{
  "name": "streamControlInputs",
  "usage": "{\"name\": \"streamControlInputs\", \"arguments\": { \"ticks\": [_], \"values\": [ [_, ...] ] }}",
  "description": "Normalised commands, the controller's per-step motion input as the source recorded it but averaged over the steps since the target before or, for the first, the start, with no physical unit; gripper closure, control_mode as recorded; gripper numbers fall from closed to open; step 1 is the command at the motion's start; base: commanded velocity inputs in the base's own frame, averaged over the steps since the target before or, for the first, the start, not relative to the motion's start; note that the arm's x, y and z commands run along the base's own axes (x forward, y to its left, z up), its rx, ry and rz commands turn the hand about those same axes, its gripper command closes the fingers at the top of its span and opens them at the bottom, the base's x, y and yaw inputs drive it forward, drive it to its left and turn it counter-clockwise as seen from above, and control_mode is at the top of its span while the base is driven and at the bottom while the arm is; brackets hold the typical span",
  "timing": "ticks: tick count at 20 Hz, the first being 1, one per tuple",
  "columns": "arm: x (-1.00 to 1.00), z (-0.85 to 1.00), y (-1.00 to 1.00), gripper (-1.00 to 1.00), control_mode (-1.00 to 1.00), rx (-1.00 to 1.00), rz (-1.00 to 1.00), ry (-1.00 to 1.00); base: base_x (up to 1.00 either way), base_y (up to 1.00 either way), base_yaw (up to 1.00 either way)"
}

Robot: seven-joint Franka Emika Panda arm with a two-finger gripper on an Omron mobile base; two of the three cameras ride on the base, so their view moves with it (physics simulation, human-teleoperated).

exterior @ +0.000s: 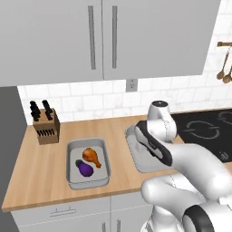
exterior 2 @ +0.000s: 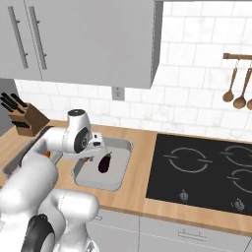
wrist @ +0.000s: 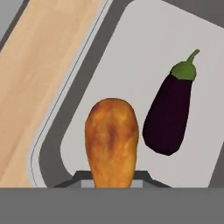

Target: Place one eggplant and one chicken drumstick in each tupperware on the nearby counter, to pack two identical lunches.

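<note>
a: where's the drumstick?
b: pinched in the gripper, above the right tupperware beside its eggplant
a: the other tupperware?
b: left on the bench, already holding one of each

The end effector is mostly hidden: in the hand view only dark stubs of its fingers flank the narrow end of the chicken drumstick, whose lowest part is hidden behind the grey band along the bottom. In the left base view the arm covers the right tupperware beneath the end effector, hiding its contents. In the right base view the arm screens the left tupperware well to the left of the end effector. The stovetop, far to its right, runs off the picture's edge.
</note>
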Motion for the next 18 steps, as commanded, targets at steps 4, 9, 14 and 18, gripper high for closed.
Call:
{"name": "streamControlInputs", "arguments": {
  "ticks": [4, 9, 14, 18],
  "values": [
    [0.61, -0.29, 0.00, 1.00, -1.00, 0.00, 0.11, -0.03, 0.00, 0.00, 0.00],
    [0.65, 0.00, -0.03, 1.00, -1.00, 0.00, 0.07, 0.00, 0.00, 0.00, 0.00],
    [0.12, -0.13, -0.06, 1.00, -1.00, 0.00, 0.03, 0.00, 0.00, 0.00, 0.00],
    [-0.07, -0.44, -0.11, 1.00, -1.00, 0.00, 0.01, -0.05, 0.00, 0.00, 0.00]
  ]
}}
